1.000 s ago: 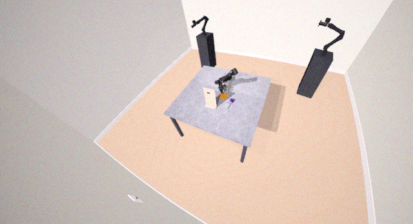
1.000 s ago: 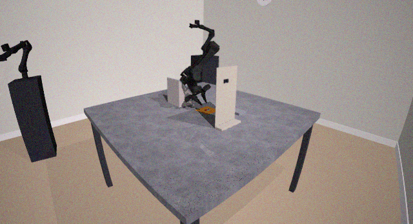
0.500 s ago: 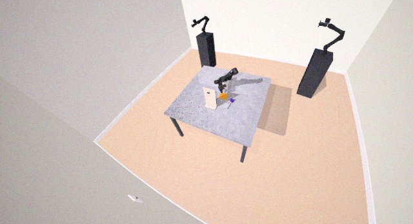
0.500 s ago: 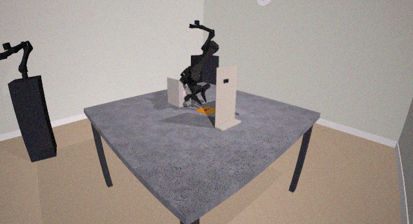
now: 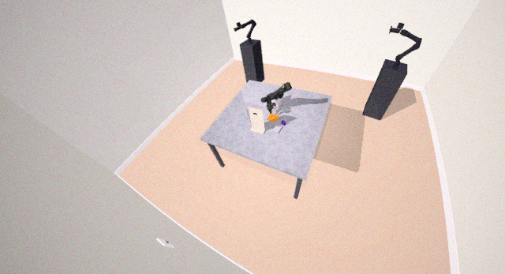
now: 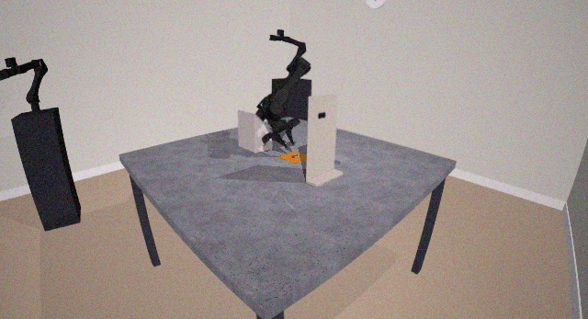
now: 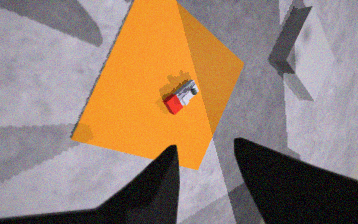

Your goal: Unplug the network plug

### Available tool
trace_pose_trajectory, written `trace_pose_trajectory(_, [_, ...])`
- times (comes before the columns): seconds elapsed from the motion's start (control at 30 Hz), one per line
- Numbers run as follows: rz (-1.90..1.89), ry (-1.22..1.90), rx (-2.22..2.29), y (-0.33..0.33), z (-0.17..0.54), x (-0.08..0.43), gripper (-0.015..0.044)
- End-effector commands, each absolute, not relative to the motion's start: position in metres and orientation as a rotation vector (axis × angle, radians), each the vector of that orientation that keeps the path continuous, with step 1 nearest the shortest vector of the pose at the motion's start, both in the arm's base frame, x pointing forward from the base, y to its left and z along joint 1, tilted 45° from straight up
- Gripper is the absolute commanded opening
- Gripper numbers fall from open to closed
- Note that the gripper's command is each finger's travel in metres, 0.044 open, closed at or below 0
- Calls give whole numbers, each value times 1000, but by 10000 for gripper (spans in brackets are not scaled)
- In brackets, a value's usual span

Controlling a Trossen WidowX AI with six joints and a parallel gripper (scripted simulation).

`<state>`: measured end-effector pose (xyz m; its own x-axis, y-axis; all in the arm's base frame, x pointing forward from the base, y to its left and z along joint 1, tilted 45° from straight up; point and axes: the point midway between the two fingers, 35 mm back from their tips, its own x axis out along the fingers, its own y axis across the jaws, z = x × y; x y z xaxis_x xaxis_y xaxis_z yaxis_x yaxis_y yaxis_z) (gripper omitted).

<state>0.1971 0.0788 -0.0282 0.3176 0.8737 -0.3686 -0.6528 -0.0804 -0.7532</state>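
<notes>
Lying loose on the orange square, the plug is out of your gripper's grasp

You have the small plug [image 5: 273, 118] [image 6: 295, 156] [image 7: 180, 97], with a red block end and a grey-and-white body, lying on the flat orange marked square [image 5: 270, 119] [image 6: 286, 157] [image 7: 125, 95]. It sits well inside the edges, slanted in your wrist view. A dark spot shows near its pale end; the picture is too coarse for you to read any lettering there.

Your black gripper [image 5: 271, 111] [image 6: 291, 146] [image 7: 205, 148] is partly open, its two pointed fingers apart with nothing between them. In the wrist view you see a gap between the fingertips and the plug.

Beside the square stands your upright cream panel [image 5: 257, 123] [image 6: 322, 146], with a small dark rectangular patch [image 5: 255, 114] [image 6: 322, 115] high on its face. On another side of the square, you can see a grey angled bracket [image 5: 278, 129] [image 7: 290, 42], with a round purple object [image 5: 283, 122] near it in the top view. All this is on your mottled grey table [image 5: 237, 136] [image 6: 276, 209]. Beyond it, two more black arms stand on dark pedestals [image 5: 384, 90] [image 6: 48, 172].
</notes>
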Motion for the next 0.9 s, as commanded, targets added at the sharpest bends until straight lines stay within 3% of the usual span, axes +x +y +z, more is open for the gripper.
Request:
trace_pose_trajectory(0.0, [1286, -279, -1053, 76, -25, 199, 156])
trace_pose_trajectory(0.87, [1287, -281, -1050, 66, -14, 199, 156])
